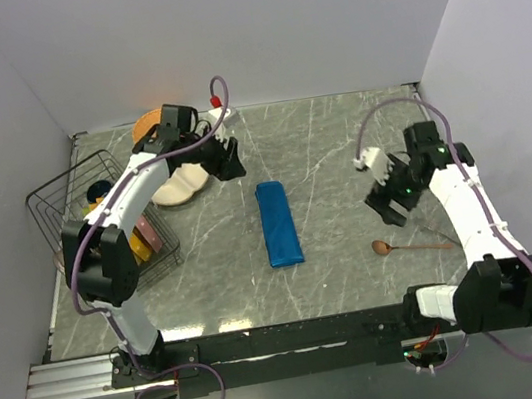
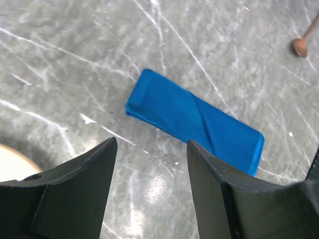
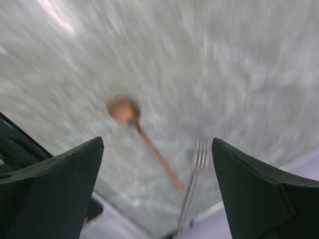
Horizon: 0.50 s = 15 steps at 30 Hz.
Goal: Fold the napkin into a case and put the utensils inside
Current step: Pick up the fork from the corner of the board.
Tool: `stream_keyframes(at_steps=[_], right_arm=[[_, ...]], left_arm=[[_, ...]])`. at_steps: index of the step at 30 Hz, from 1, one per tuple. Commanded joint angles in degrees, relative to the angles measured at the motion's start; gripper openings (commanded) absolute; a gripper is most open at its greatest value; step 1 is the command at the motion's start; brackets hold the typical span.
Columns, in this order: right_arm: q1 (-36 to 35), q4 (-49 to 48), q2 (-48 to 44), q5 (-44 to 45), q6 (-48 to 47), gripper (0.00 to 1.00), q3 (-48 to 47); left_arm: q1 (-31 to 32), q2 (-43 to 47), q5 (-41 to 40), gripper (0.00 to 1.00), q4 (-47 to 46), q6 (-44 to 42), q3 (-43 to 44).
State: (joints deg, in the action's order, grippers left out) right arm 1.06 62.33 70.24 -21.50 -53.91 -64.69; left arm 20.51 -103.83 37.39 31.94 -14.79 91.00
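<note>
Case: you have one blue folded napkin case [image 1: 279, 224], flat on the table [image 1: 339, 147]. It lies ahead of and below your left claw and well apart from your right. The folding looks finished.
Left claw [image 1: 229, 157]: jaws partly spread and holding nothing, raised clear of the case.
Right claw [image 1: 388, 202]: spread wide and empty, poised over the utensils, likely lining up a pick.
Wooden spoon [image 3: 149, 147]: one, beneath your right claw.
Fork [image 3: 194, 179]: one, just beside the spoon; the blur hides whether they touch.
</note>
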Motion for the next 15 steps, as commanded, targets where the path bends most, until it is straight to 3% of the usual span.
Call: stream_keyframes(at_steps=[1, 3, 6, 9, 15], right_arm=[[7.98, 0.08, -0.98, 11.29, -8.4, 0.91, 5.44], [10.7, -1.32, -0.02, 14.01, -8.23, 0.87, 5.88], [16.5, -3.43, 2.44, 17.7, -8.66, 0.68, 6.68], [21.69, -7.29, 4.29, 20.69, -9.81, 0.58, 8.95], [27.32, -15.21, 8.95, 22.12, -9.72, 0.49, 14.15]], left_arm=[[0.32, 0.47, 3.3, 0.64, 0.14, -0.95, -3.11], [0.32, 0.39, 3.83, 0.63, 1.01, -1.03, -2.94], [0.32, -0.93, 4.1, 0.63, 3.38, -1.56, -1.1], [0.32, -2.6, 4.62, 0.63, 5.4, -1.82, 1.8], [0.41, -5.59, 5.24, 0.62, 9.27, -2.09, 7.78]])
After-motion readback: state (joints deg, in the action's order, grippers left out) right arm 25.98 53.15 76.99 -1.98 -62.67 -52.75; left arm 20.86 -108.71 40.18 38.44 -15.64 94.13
